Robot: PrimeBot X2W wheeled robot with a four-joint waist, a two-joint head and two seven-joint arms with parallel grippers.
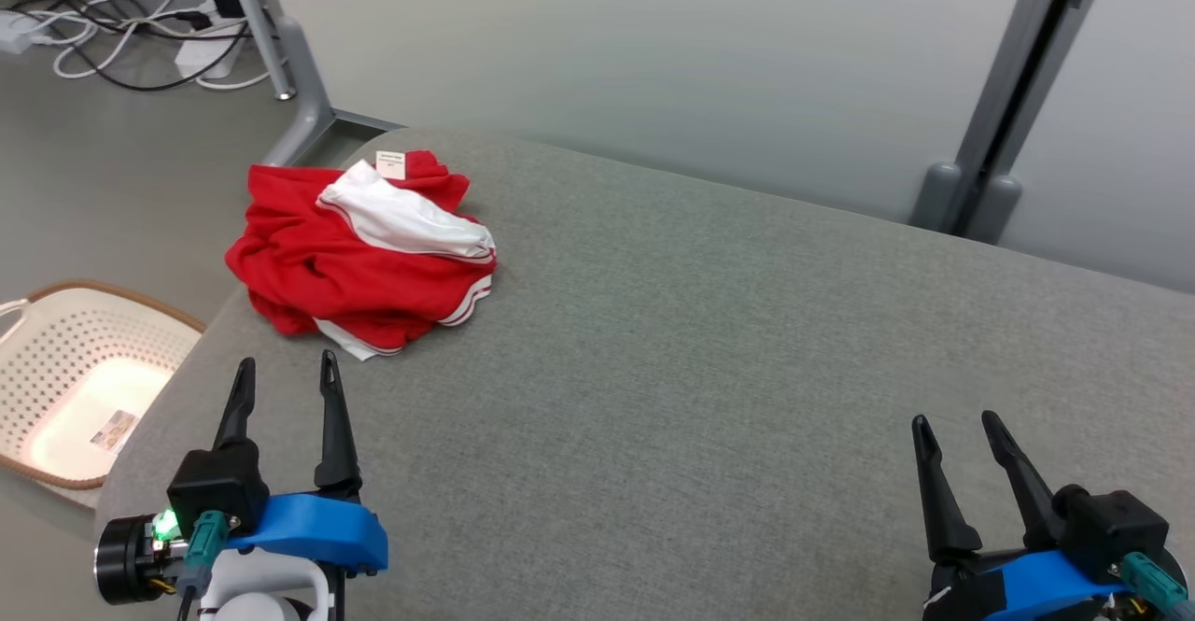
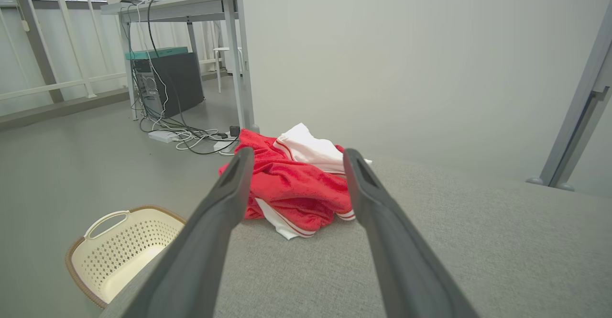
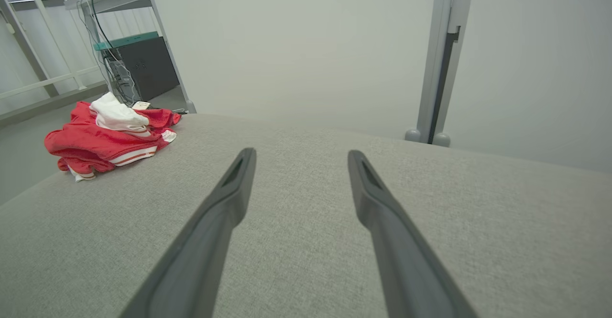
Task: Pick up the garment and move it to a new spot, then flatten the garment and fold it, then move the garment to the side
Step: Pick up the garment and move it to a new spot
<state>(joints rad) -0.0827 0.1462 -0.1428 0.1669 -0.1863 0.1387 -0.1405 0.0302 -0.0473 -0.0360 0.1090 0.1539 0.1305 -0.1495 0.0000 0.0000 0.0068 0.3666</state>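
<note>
A crumpled red and white garment [image 1: 359,257] lies in a heap near the far left edge of the grey cushioned surface [image 1: 700,341]. My left gripper [image 1: 287,371] stands open at the near left, a short way in front of the heap, with nothing between its fingers. Seen from the left wrist, the garment [image 2: 296,184] lies straight ahead between the spread fingers, with the left gripper [image 2: 297,158] open. My right gripper [image 1: 954,423] is open at the near right, far from the garment. From the right wrist, the garment [image 3: 107,138] lies far off to the left, and the right gripper [image 3: 301,158] is open over bare fabric.
A cream perforated laundry basket [image 1: 79,374] stands on the floor left of the surface. Cables and a power strip [image 1: 140,28] lie on the floor beyond. Grey partition legs [image 1: 299,70] and a post [image 1: 1008,89] stand behind the far edge.
</note>
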